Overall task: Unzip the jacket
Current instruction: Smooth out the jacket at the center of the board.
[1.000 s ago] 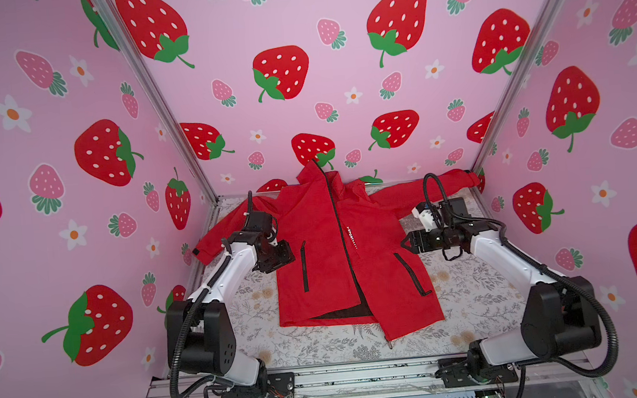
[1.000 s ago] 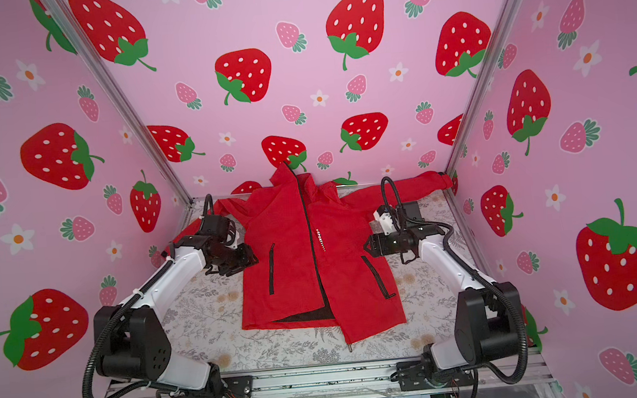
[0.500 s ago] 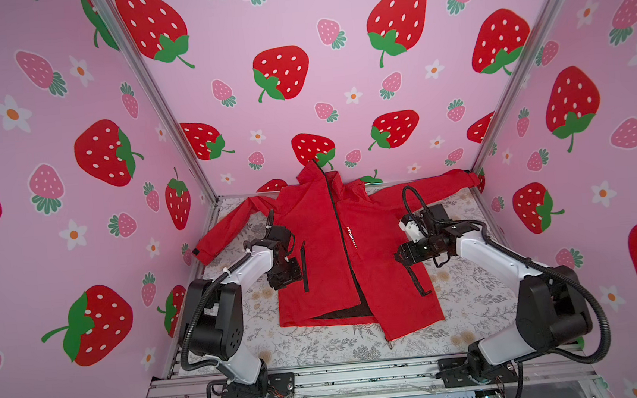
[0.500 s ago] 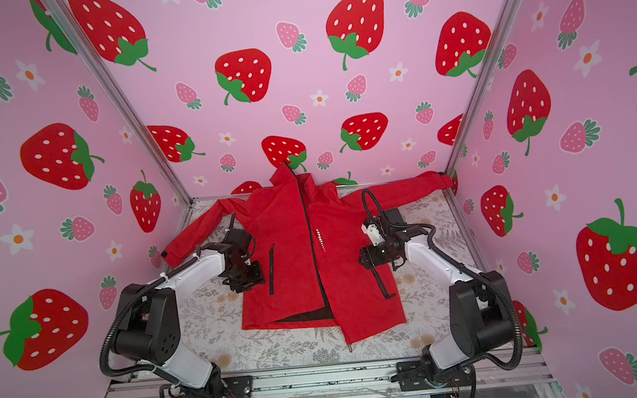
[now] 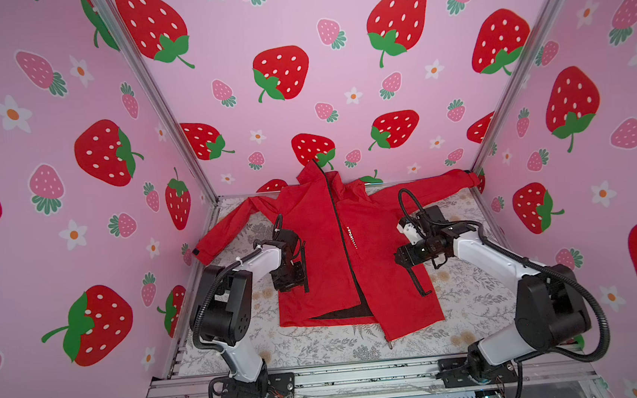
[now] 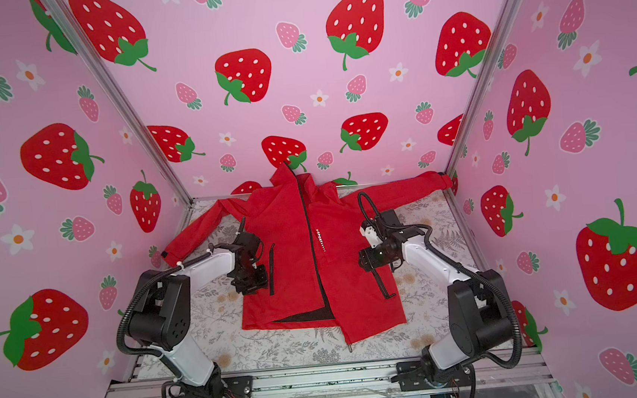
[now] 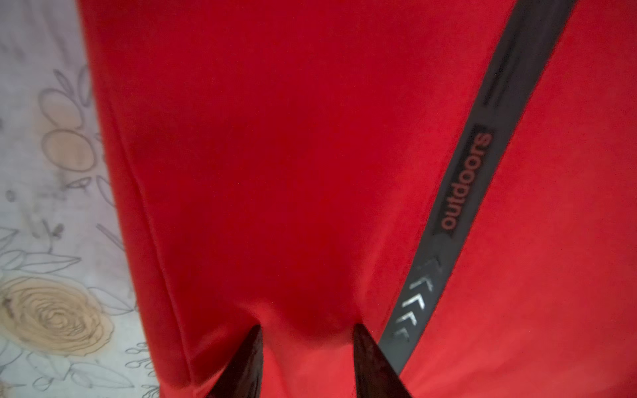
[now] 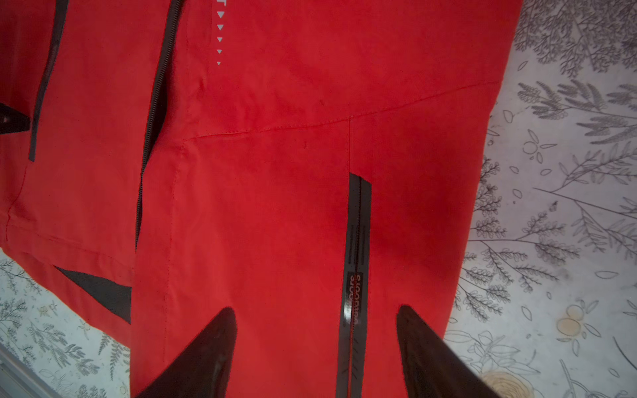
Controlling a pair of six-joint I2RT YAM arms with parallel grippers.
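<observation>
Jacket [image 5: 325, 254] lies front up mid-table on the floral cloth [image 5: 321, 347]. Collar at 12, propped vs the back wall, hem at 6. Sleeves run out to approx 10 and 2. Front zip [image 5: 341, 237] is black and open from the collar down past the white chest print [image 5: 351, 238]. Near the hem the panels part and dark lining [image 5: 337, 315] shows (the 3-side panel hangs lower than the other).

L gripper [image 5: 290, 283] sits on the jacket's 9 edge, just beside the L pocket zip [image 7: 482, 165]. Its fingers [image 7: 244, 365] are apart, tips down on red cloth, which fills the gap between them.

R gripper [image 5: 399, 257] is at the jacket's 3 side. Its fingers [image 8: 206, 351] are spread wide, released, straddling the R pocket zip [image 8: 356, 241] w/o gripping it.
</observation>
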